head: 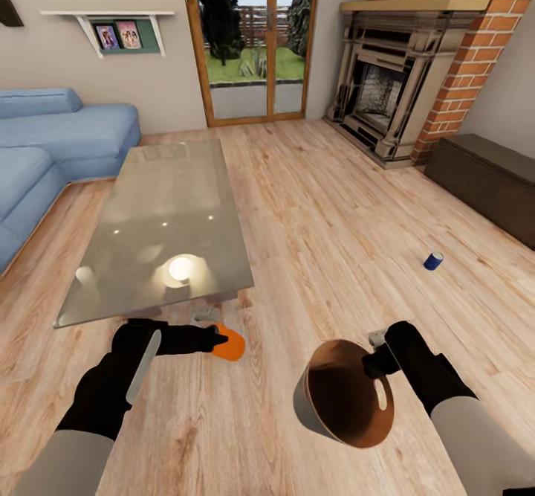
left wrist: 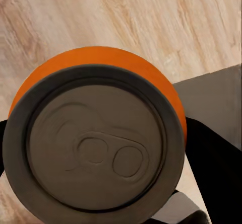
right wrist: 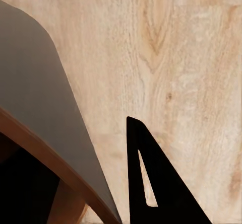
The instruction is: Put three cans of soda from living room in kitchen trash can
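While we look down from the head camera over the living room floor, our left gripper (head: 217,341) sits low and left of centre in the frame, pinching the orange can (head: 232,345) just below the near corner of the glass table (head: 163,213). In the left wrist view the orange can (left wrist: 96,143) shows its grey top with the pull tab facing the camera, and a dark finger (left wrist: 214,168) shows at its side, with wood floor (left wrist: 151,22) behind.

Our right gripper (head: 374,362) is in the lower right of the head frame, pressed onto the rim of the bin (head: 342,395), which is tilted so that its brown inside faces us and a handle hole shows near the gripper. In the right wrist view the grey wall of the bin (right wrist: 40,98) curves across the left part, and one black finger (right wrist: 156,183) stands beside it over the planks.

The blue can (head: 433,260) stands alone on the floor at the right of the head frame, well apart from both arms, in front of the dark bench (head: 490,176). The sofa (head: 52,146) fills the left edge, and the brick fireplace (head: 416,65) the upper right.
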Controlling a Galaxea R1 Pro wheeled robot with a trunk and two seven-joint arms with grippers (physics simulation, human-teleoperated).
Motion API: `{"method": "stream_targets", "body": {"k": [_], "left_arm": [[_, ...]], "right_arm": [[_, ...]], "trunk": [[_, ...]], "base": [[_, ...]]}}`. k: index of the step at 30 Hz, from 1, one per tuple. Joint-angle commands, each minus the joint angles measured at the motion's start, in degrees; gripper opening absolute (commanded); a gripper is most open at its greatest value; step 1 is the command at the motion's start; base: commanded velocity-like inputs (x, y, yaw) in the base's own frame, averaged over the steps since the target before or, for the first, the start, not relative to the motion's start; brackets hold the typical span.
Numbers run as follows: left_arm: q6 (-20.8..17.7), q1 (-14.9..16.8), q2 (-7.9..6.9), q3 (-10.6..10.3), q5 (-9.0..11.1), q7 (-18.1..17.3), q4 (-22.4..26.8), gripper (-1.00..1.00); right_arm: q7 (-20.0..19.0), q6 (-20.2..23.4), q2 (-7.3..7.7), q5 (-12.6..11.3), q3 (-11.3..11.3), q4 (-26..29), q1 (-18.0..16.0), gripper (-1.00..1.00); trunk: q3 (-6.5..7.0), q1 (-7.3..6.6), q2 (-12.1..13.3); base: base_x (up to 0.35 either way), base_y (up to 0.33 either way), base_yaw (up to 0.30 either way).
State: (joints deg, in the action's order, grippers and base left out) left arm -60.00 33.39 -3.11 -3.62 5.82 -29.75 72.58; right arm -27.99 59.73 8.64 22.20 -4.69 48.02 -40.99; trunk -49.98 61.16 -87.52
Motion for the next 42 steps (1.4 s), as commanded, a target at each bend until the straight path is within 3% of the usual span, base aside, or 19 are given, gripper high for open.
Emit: {"method": "stream_targets", "body": {"k": [1,2,7,15,21,22,25,31,34,42], "left_arm": [[0.0,0.0,0.01,-1.4,-0.4,0.0,0.6,-1.0],[0.0,0.0,0.05,-3.5,-0.3,0.0,1.7,-1.0],[0.0,-1.1,0.13,-7.4,0.0,0.0,6.9,-1.0],[0.0,-2.5,0.15,-9.7,0.1,0.0,11.2,-1.0],[0.0,-3.2,0.14,-11.4,0.1,0.0,12.2,-1.0],[0.0,-4.1,0.13,-13.5,0.1,0.0,12.5,-1.0],[0.0,-4.8,0.1,-16.2,0.2,0.0,13.7,-1.0],[0.0,-5.5,0.04,-17.5,0.3,-0.1,16.1,-1.0],[0.0,-6.1,-0.02,-18.1,2.4,-0.2,16.8,-1.0],[0.0,-6.3,-0.44,-19.5,3.8,-0.2,18.2,-1.0]], "right_arm": [[-0.1,0.3,-0.38,-1.4,-0.3,-0.1,0.0,-1.0],[0.0,0.3,-0.94,-1.4,-0.8,-0.2,0.0,-1.0],[0.3,0.3,-2.37,-1.4,-3.1,-1.6,0.0,-1.0],[0.6,0.3,-4.17,-1.3,-4.0,-3.2,0.0,-1.0],[3.3,0.3,-5.09,-1.4,-4.1,-3.4,-0.1,-1.0],[4.1,0.3,-5.56,-1.4,-4.1,-3.4,-0.1,-1.0],[4.5,0.3,-6.12,-1.4,-4.1,-3.5,-0.1,-1.0],[4.7,0.3,-6.37,-1.4,-4.0,-3.5,-0.1,-1.0],[4.7,0.3,-6.46,-1.4,-4.0,-3.5,-0.1,-1.0],[4.8,0.3,-6.5,-1.4,-4.0,-5.0,-0.1,-1.0]], "trunk": [[0.19,-0.23,0.4],[0.37,-0.45,0.8],[0.37,-0.45,0.8],[0.37,-0.45,0.8],[0.37,-0.45,0.8],[0.37,-0.45,0.8],[0.37,-0.45,0.8],[0.37,-0.45,0.8],[0.37,-0.45,0.8],[0.37,-0.45,0.8]], "base": [[0.0,0.0,0.0],[0.0,0.0,0.0],[0.0,0.0,0.0],[0.0,0.0,0.0],[0.0,0.0,0.0],[0.0,0.0,0.0],[0.0,0.0,0.0],[0.0,0.0,0.0],[0.0,0.0,0.0],[0.0,0.0,0.0]]}}
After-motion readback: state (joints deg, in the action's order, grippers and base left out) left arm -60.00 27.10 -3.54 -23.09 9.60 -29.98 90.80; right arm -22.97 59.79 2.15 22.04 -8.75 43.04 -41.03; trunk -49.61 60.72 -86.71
